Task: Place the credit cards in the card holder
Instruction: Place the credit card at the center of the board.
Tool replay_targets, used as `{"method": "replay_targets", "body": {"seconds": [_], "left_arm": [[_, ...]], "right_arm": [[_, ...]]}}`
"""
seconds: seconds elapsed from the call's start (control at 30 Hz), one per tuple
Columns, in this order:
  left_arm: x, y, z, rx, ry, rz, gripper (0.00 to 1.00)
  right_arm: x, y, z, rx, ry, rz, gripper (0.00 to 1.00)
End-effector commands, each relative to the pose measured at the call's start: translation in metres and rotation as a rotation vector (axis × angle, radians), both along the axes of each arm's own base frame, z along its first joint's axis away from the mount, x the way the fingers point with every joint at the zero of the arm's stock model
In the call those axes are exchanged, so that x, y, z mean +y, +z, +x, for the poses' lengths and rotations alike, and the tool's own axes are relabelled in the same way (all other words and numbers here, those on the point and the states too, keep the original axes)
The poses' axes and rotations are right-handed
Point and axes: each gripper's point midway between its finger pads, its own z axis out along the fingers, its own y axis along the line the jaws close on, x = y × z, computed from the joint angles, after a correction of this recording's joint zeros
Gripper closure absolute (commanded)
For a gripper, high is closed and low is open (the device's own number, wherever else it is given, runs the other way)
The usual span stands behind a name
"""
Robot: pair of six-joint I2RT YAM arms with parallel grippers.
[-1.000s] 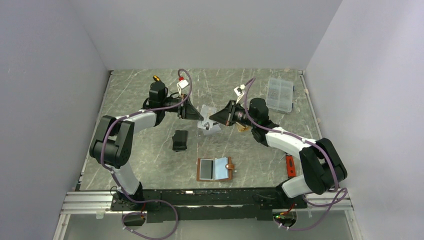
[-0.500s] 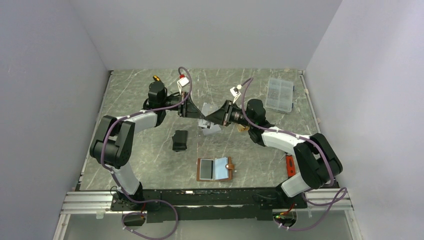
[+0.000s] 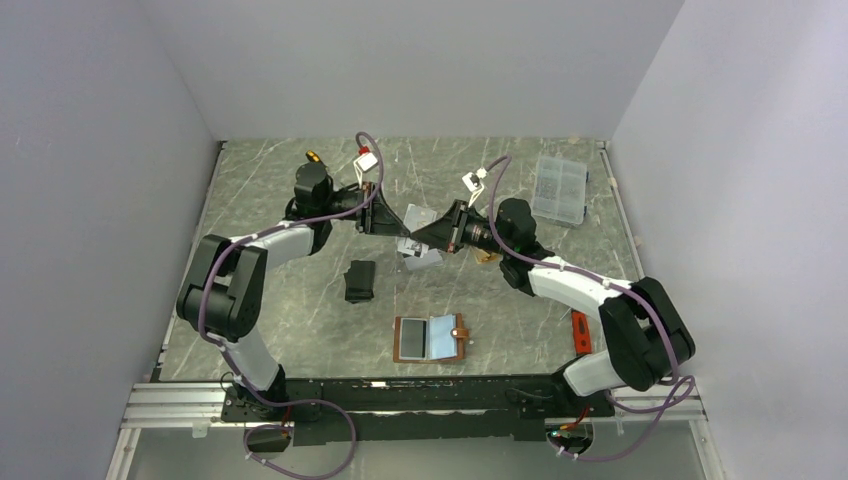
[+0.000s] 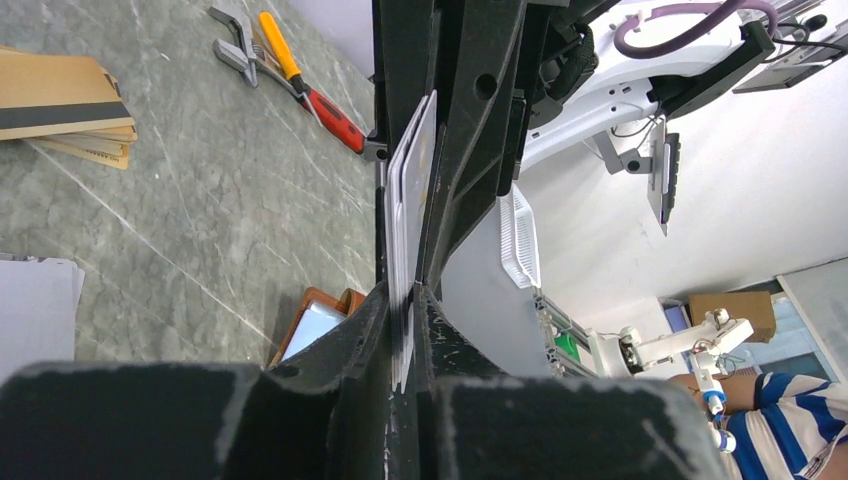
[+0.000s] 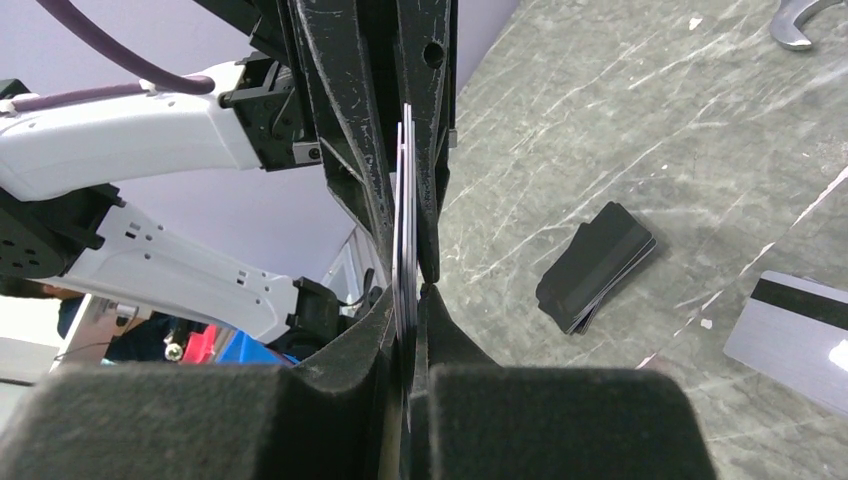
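Both arms reach inward and meet tip to tip above the middle of the counter (image 3: 300, 300), toward its far half. A thin stack of silver-grey cards (image 4: 412, 200) stands on edge between them, raised off the surface. The right gripper (image 5: 407, 295) has its fingers clamped on one end of this stack, with the cards running straight out from between the pads. The left gripper (image 4: 402, 300) has its fingers set narrow on either side of the opposite end. Whether they press on the cards or merely flank them cannot be told. More silver-grey cards (image 3: 422, 252), one showing a dark stripe, lie loose on the counter just below the meeting point. A stack of gold cards (image 4: 60, 100), dark stripe uppermost, lies beside them, under the right forearm in the overhead view. The card holder (image 3: 430, 339) lies open and flat near the front edge, midway between the two arm bases. Its pale inner sleeves face up and its snap tab sits at the right side. It is well apart from both grippers and from every card. A stack of black cards (image 3: 359, 280) rests on the counter left of centre, between the left arm and the card holder. A clear compartment box (image 3: 560, 188) sits at the far right, and red-and-orange-handled pliers (image 4: 290, 65) lie near the right arm.
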Motion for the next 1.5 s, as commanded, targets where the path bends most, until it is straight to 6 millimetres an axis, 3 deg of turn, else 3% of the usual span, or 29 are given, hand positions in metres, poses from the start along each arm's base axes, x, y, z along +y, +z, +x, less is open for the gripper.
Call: {"method": "replay_targets", "body": {"seconds": [0.0,0.1,0.23,0.33,0.43,0.53,0.6,0.9,1.17,1.47], "left_arm": [[0.006,0.026,-0.015,-0.113,-0.033,-0.038,0.83],[0.007,0.027,-0.02,-0.125,-0.049,-0.043,0.81],[0.008,0.033,-0.029,-0.147,-0.078,-0.055,0.69],[0.006,0.034,-0.036,-0.164,-0.102,-0.058,0.67],[0.005,0.035,-0.041,-0.181,-0.117,-0.059,0.74],[0.006,0.035,-0.044,-0.195,-0.128,-0.059,0.91],[0.007,0.035,-0.046,-0.2,-0.133,-0.059,0.96],[0.003,0.041,-0.056,-0.217,-0.173,-0.062,0.9],[0.002,0.044,-0.061,-0.229,-0.174,-0.071,0.8],[0.004,0.045,-0.06,-0.236,-0.183,-0.066,0.97]], "right_arm": [[-0.011,-0.006,0.014,-0.01,-0.076,-0.036,1.0],[-0.013,-0.004,0.016,-0.015,-0.082,-0.034,1.0],[-0.017,-0.002,0.018,-0.021,-0.089,-0.035,1.0],[-0.018,0.001,0.019,-0.026,-0.078,-0.027,1.0],[-0.018,0.005,0.018,-0.031,-0.063,-0.018,1.0],[-0.019,0.007,0.016,-0.031,-0.052,-0.006,1.0],[-0.021,0.006,0.017,-0.029,-0.057,-0.011,1.0],[-0.042,0.0,0.027,-0.033,-0.124,-0.069,0.98],[-0.044,-0.004,0.025,-0.022,-0.112,-0.067,0.95],[-0.047,-0.006,0.028,-0.016,-0.124,-0.088,0.83]]}}
